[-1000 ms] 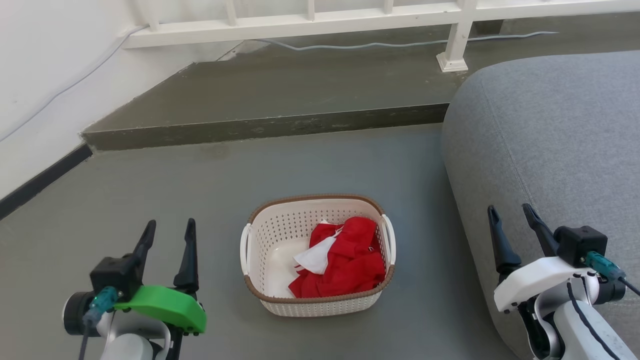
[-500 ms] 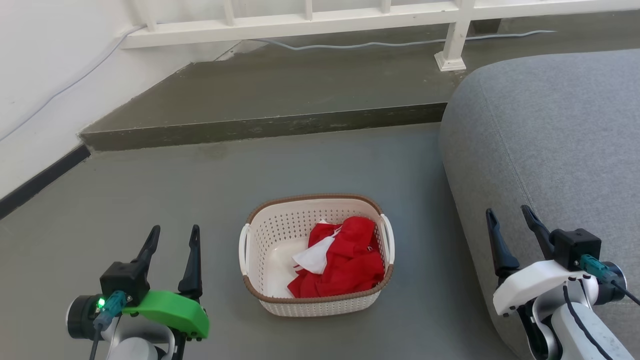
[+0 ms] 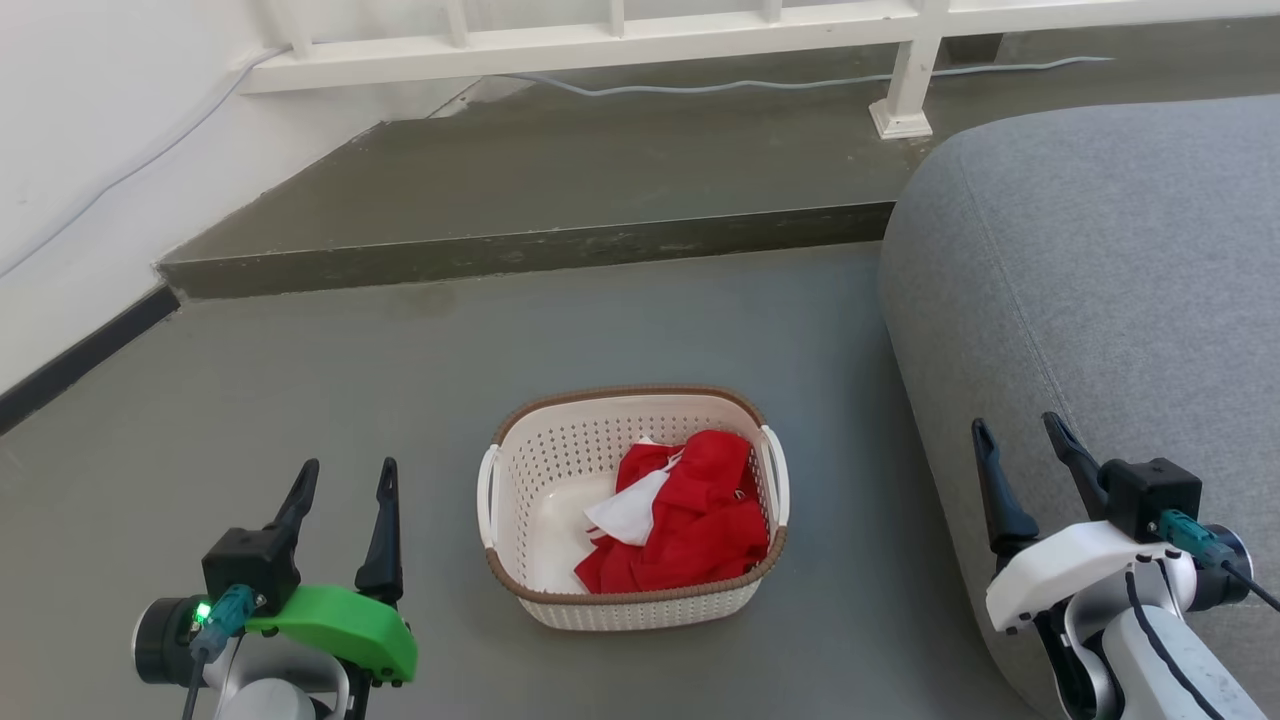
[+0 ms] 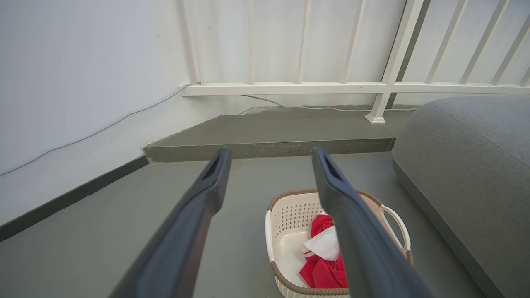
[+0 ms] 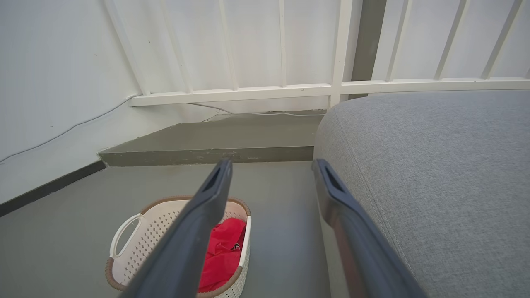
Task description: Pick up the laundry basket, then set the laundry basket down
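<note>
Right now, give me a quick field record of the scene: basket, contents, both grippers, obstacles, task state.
laundry basket: upright on the grey floor, between the two arms, ungripped
contents: red cloth with a white cloth on it, toward the basket's right side
handles: a white handle on each side, both free
left gripper: open, empty, left of the basket, apart from it
right gripper: open, empty, right of the basket, beside the grey sofa
obstacles: sofa close on the right; raised step beyond the basket
task state: pick-up not yet begun
</note>
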Available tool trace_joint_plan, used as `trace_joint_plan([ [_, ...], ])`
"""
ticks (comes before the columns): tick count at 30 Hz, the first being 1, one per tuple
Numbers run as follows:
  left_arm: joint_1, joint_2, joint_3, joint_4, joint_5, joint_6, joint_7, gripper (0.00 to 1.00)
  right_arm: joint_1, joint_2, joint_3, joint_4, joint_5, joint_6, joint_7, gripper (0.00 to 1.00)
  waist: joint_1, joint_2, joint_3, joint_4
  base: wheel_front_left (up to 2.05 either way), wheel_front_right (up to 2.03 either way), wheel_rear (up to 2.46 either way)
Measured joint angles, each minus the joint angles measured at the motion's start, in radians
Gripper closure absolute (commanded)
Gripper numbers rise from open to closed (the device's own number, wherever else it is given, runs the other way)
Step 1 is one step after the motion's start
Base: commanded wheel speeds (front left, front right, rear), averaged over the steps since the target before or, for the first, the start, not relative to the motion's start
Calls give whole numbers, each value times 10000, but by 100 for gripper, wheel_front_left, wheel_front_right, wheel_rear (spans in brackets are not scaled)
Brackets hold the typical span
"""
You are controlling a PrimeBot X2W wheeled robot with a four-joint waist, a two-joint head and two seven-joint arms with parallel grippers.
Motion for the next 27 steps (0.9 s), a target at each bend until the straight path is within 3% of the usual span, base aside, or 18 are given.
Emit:
trace_joint_plan([
  [14, -20, -61, 4, -19, 98, -42, 0, 0, -59, 27, -136, -19, -4, 36, 0, 0, 0, 0, 445, 37, 0, 0, 0],
  [27, -973, -213, -40, -67, 247, -102, 0, 0, -1022, 29, -290, -90, -4, 132, 0, 0, 0, 0, 1730, 122, 0, 0, 0],
])
